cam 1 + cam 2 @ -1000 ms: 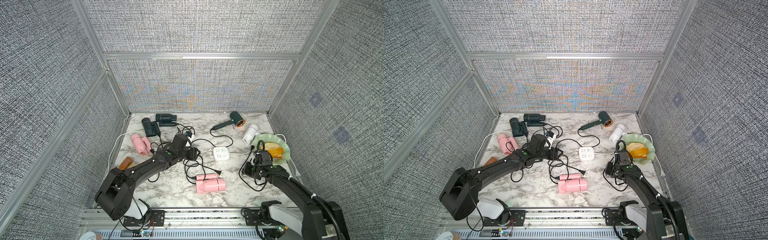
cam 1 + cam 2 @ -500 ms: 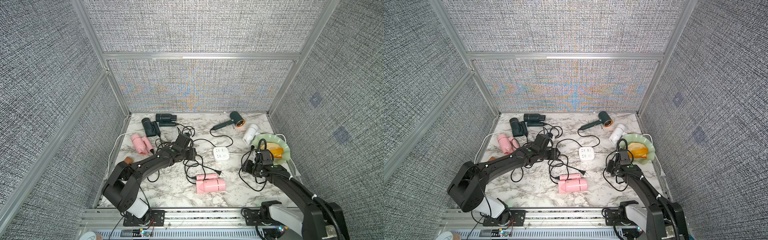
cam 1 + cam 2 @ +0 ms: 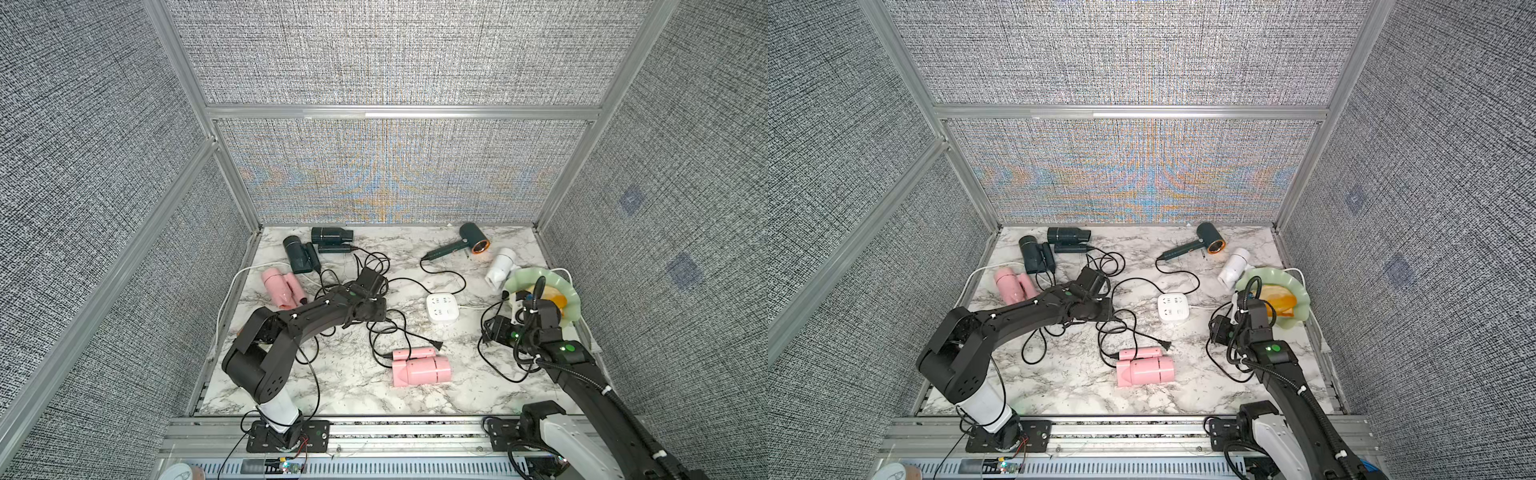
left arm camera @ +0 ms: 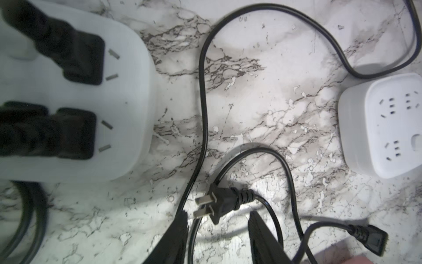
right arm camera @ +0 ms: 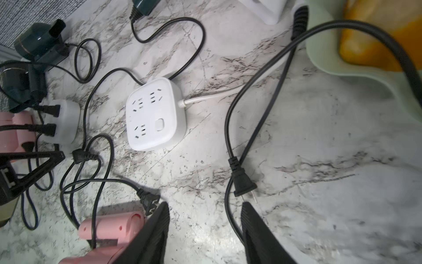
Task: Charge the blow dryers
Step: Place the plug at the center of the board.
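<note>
Left fingers (image 4: 175, 240) apart, dryer plug (image 4: 222, 203) between tips

**Robot Test Cell, Walled in Grey**

A robotics laboratory enclosure: grey woven-textured wall panels (image 3: 395, 54), held in a bare aluminium profile frame (image 3: 399, 113), box in a marble-patterned tabletop (image 3: 340, 386) on three sides. The black jointed left arm (image 3: 299, 324) and right arm (image 3: 582, 374) rise from mounts bolted to a slotted aluminium rail (image 3: 415, 432) along the front edge, with green indicator lights glowing on their joints. Exposed wires hang below the rail. Pink, dark teal and white plastic hair dryers (image 3: 422, 370) lie among tangled black cords on the bench, machinery all round them.
</note>
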`<state>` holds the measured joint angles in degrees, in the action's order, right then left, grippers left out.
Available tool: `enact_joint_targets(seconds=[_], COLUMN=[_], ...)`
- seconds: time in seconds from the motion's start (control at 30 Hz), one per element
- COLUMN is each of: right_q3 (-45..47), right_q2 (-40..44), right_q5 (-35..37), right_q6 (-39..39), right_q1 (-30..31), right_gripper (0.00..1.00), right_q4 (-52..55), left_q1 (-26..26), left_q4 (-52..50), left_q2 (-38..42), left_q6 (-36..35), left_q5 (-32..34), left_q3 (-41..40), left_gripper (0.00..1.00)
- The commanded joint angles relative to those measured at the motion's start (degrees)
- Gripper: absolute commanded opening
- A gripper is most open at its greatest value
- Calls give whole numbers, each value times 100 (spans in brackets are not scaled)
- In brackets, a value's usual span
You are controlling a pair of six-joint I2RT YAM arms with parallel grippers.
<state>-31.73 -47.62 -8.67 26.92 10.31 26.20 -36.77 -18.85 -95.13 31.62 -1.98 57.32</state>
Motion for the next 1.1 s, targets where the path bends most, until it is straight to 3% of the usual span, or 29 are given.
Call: enact_joint_targets(seconds=[0.0,0.33,0.53,0.7,1.07], right_q3=[-114,-570,-736,-1110,-1390], right_q2=[-185,-712,-907,-1091,-1379], right_q5=[-88,584,542,937,981], right_q6=[-141,83,304,400,419], right_q1=[206,1205,1317,1581,1764], right_gripper=[53,53,53,53,53], right_q4=[-95,-436,-870,-822,-790], left_q1=[15,253,313,395,409], left_q4=[-144,554,1458,1962,3410], left_q2=[243,1261,1785,1986,2383], left_q6=[190,942,1431,1846,3231], left_q5=[-240,-640,-895,-1267,-1576], left_q3=[-154,-1213,-1957,-2422,-3333], left_gripper=[48,51,50,50,51])
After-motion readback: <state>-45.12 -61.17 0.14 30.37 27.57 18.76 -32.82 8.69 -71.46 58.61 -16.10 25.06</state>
